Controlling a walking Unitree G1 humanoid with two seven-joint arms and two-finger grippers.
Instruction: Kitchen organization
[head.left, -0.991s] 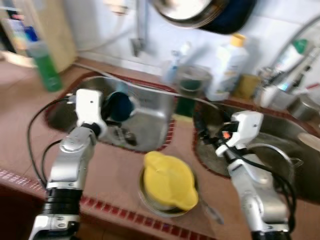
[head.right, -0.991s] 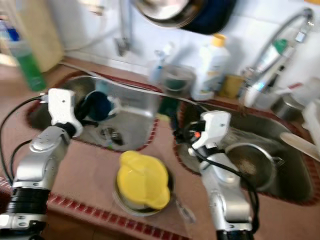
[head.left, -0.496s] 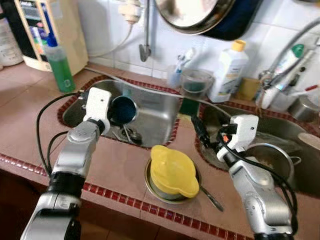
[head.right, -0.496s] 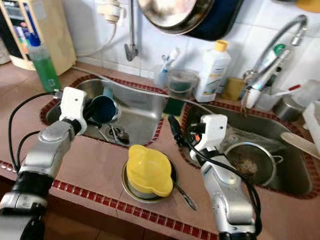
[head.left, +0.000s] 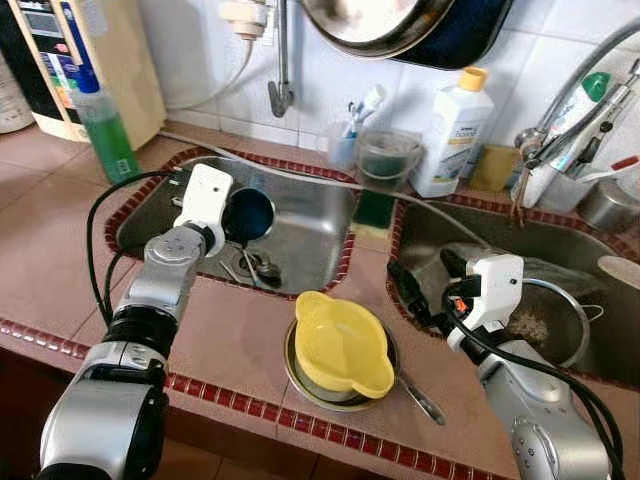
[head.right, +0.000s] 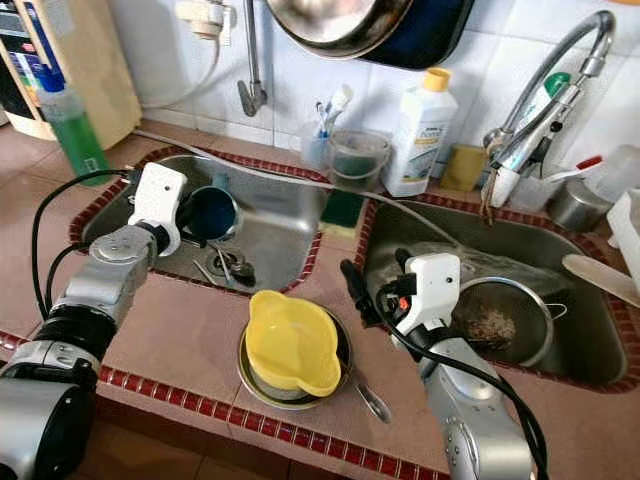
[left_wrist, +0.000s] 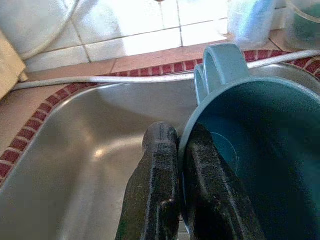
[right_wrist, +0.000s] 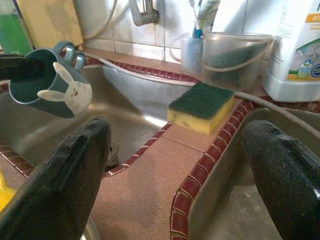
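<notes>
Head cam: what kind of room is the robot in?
A home kitchen, at the sink counter. A steel double sink is set in a tiled counter, with a dish soap bottle and sponge behind it. The left gripper grips a teal cup over the basin.

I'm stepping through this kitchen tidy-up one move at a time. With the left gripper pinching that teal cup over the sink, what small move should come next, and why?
Probably lower the teal cup into the left sink basin. The left gripper is shut on the cup's rim, one finger inside and one outside, and the cup hangs tilted above the basin, touching nothing else. The right gripper is open and idle near the sponge.
</notes>
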